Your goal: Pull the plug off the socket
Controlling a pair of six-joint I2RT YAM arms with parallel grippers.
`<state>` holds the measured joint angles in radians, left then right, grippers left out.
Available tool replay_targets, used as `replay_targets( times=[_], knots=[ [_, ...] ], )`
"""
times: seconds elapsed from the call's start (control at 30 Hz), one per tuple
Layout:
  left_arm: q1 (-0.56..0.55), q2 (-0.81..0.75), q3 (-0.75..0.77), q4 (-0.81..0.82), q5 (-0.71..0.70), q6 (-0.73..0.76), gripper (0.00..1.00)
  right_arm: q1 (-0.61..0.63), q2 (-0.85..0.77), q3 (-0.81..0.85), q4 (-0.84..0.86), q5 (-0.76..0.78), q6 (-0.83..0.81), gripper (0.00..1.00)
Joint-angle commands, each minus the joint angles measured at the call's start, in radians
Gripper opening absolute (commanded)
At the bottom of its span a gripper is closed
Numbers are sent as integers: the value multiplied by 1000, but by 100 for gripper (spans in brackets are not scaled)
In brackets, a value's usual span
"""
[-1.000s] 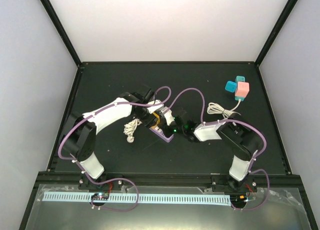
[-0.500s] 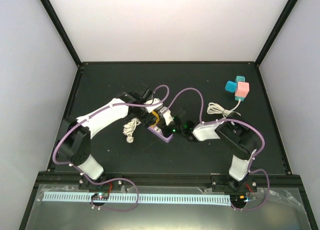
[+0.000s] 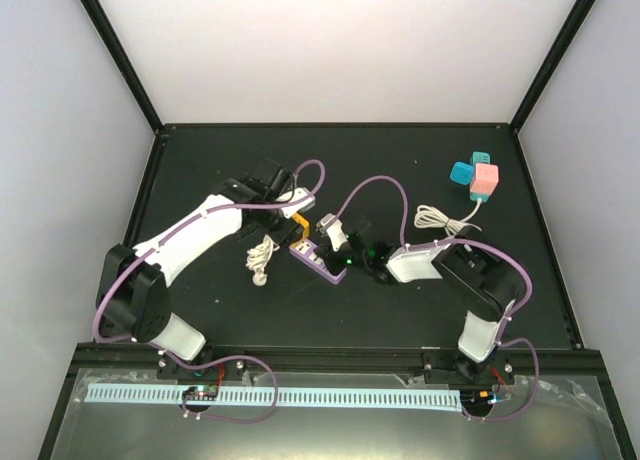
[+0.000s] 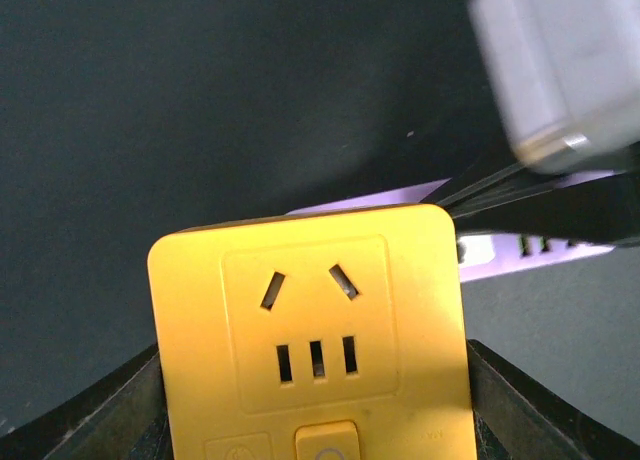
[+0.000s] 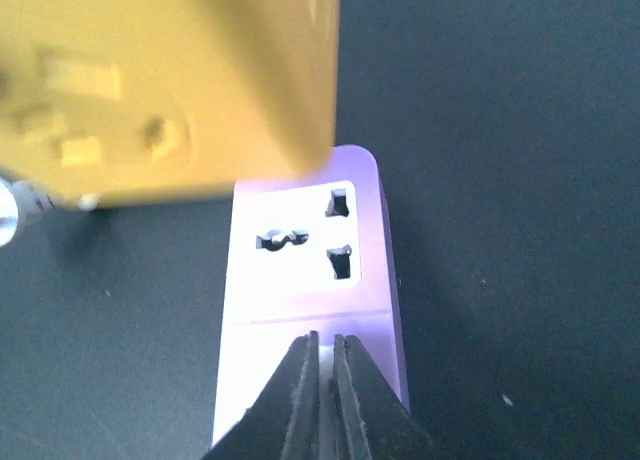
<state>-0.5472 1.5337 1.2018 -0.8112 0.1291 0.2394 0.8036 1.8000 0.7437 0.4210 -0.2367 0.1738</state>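
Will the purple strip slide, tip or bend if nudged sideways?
Likely slides, not tips: the strip lies flat and low. Looks rigid plastic, so bending is unlikely. The shut right gripper on its end may pin it.

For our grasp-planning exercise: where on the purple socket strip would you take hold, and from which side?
Grip the purple socket strip across its narrow width, on the two long straight edges, coming from above. It lies flat, socket face up, so those parallel sides probably suit the jaws best.
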Motion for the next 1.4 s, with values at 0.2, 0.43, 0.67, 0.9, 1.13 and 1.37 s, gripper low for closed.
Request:
replay_targets(
  times=[0.2,0.43,0.67,0.9,1.13,1.37],
  knots=[
    [202,-166,19,-152,-71,111,21,-3,-160,-43,-122,29,-54,32],
    [329,-244,19,-293,-192,264,21,-4,-210,-46,-106,17,-74,58],
    [369,-335,-50,-420,-369,400,21,-4,-258,-41,-109,29,-93,76],
    [382,-304,-181,-490,-522,456,21,-17,-265,-30,-120,36,-86,81],
    [382,-136,-186,-498,-584,427,23,-59,-269,-30,-133,23,-56,85],
    [383,15,-192,-440,-630,425,24,-105,-275,-33,-137,-2,-33,86]
  ],
)
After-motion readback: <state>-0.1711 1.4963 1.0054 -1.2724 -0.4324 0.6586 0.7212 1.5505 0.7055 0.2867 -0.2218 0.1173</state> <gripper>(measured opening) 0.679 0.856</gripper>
